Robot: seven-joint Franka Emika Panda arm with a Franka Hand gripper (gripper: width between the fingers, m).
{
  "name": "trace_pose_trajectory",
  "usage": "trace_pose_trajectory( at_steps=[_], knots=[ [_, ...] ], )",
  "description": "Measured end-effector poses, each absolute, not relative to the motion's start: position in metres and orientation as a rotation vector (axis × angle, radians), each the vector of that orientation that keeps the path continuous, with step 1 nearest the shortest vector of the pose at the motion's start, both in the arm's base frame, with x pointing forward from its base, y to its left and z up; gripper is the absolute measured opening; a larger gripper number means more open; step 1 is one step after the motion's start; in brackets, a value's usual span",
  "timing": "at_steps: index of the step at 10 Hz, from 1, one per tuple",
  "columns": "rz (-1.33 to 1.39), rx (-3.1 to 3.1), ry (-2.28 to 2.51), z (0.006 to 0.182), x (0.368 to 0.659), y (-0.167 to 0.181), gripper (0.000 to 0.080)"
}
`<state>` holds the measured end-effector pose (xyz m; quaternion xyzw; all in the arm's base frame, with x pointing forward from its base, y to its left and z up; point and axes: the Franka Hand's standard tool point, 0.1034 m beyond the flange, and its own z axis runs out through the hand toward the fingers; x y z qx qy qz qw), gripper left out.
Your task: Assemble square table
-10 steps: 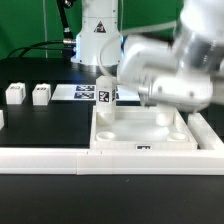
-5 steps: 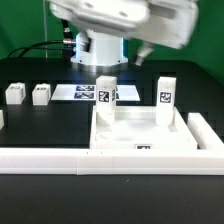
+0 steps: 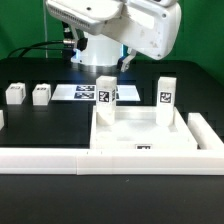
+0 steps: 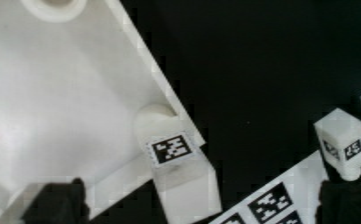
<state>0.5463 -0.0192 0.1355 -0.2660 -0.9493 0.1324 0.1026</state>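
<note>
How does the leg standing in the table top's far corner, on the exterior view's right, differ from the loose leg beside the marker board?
Pose: the corner leg stands upright and looks tall; the loose leg sits low and squat.
Place: the corner leg is set in a corner of the table top; the loose leg rests on the black table, well apart from the table top.
Both are white blocks.
</note>
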Motion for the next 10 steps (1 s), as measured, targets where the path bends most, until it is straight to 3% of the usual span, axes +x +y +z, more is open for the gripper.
trace_pose_trajectory(
  at_steps=[2, 4, 6, 10],
  knots=[
    [0.426, -1.078, -2.689, 0.140, 0.537, -0.038, 0.0649],
    [0.443, -1.497, -2.509, 0.136, 0.505, -0.087, 0.0649],
    [0.484, -1.702, -2.360, 0.123, 0.481, -0.093, 0.0649],
    [0.516, -2.013, -2.154, 0.123, 0.483, -0.091, 0.0649]
  ],
)
